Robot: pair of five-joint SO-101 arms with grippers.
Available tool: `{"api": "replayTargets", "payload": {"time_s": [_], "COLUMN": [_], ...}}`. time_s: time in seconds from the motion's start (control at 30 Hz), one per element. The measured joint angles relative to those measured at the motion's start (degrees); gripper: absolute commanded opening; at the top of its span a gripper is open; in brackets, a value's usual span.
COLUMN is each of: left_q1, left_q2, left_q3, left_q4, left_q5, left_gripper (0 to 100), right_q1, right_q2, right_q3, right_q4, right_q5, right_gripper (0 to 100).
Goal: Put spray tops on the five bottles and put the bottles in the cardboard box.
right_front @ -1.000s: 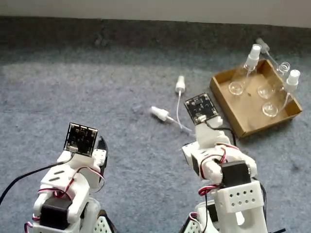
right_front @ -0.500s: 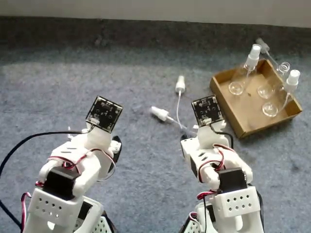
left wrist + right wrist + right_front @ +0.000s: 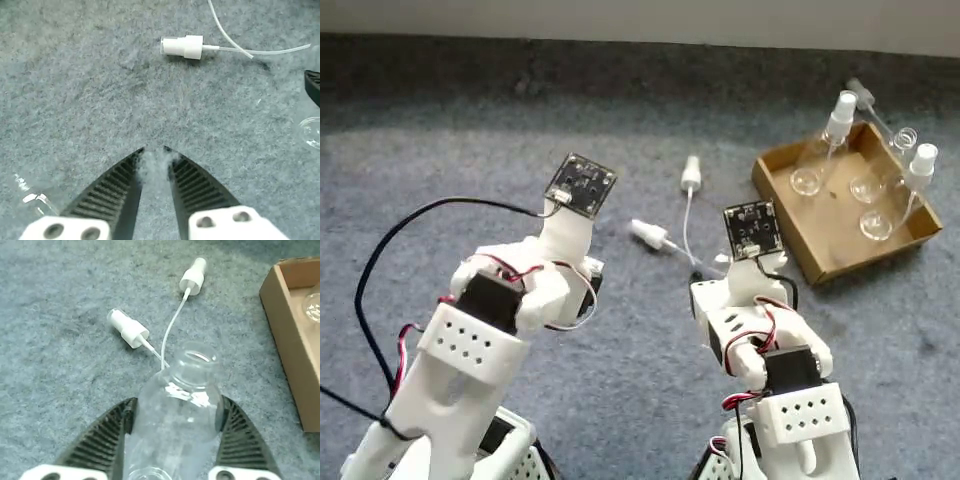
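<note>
High view looks down on grey carpet (image 3: 470, 150), where the cardboard box (image 3: 825, 245) holds boxed bottles (image 3: 807, 180), two wearing tops. Beside the box, the right gripper (image 3: 177, 402) clamps an uncapped bottle (image 3: 180, 385). Farther from the box, the left gripper (image 3: 154, 150) hangs slightly parted and empty. Two loose spray tops (image 3: 691, 175) lie near the box.

The brown cardboard box (image 3: 788, 228) holds three clear bottles (image 3: 810, 170). Two of them wear white spray tops (image 3: 841, 108), and one has an open neck. Two loose white tops (image 3: 691, 175) with thin tubes lie on the carpet left of the box. Another clear bottle (image 3: 182, 395), with no top, is squeezed in the right gripper (image 3: 177, 404), near the box.
</note>
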Motion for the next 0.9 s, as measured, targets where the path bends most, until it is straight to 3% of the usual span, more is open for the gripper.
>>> {"api": "replayTargets", "payload": {"time_s": [0.17,0.43,0.9], "left_q1": [0.00,0.09,0.09], "left_q2": [10.99,26.81,54.68], "left_q3": [-5.01,-15.91,-33.49], "left_q4": [-0.53,-0.53,-4.04], "left_q5": [0.35,11.34,39.47], "left_gripper": [2,29,31], "right_q1": [0.00,3.34,4.75], "right_q2": [0.00,-0.09,-0.09], "right_q3": [0.00,2.02,2.02], "right_q4": [0.00,0.00,0.00], "right_q5": [-0.26,-0.26,-0.26], "right_gripper": [14.2,14.2,14.2]}}
